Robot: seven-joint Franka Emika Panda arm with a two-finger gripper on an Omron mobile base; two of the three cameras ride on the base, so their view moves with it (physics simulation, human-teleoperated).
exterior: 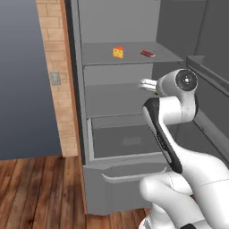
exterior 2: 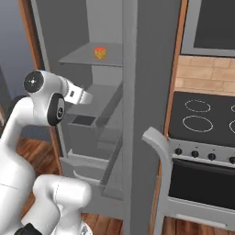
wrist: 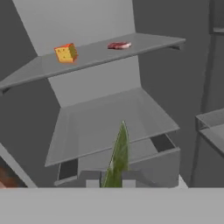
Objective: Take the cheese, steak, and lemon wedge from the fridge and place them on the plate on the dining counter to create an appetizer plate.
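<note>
The fridge [exterior: 125, 112] stands open in front of me. On its upper shelf sit the orange-yellow cheese [exterior: 118, 52] [exterior 2: 100, 53] [wrist: 66, 53] and, to its right, the flat red steak [exterior: 147, 53] [wrist: 119, 45]. My gripper [wrist: 111, 180] [exterior: 146, 84] hovers at the level of the middle shelf, below the steak, shut on the thin yellowish-green lemon wedge [wrist: 119, 151], which sticks up between the fingertips [wrist: 91, 178]. The wrist reaches into the fridge [exterior 2: 78, 96] from the left in the right base view. The plate and the dining counter are out of view.
A grey drawer [exterior: 129, 174] juts out at the fridge's bottom, close to my arm. The open fridge door [exterior 2: 133, 114] stands to the right, with a stove [exterior 2: 202, 114] and its oven handle [exterior 2: 158, 137] beyond. A brick wall [exterior: 56, 89] flanks the left.
</note>
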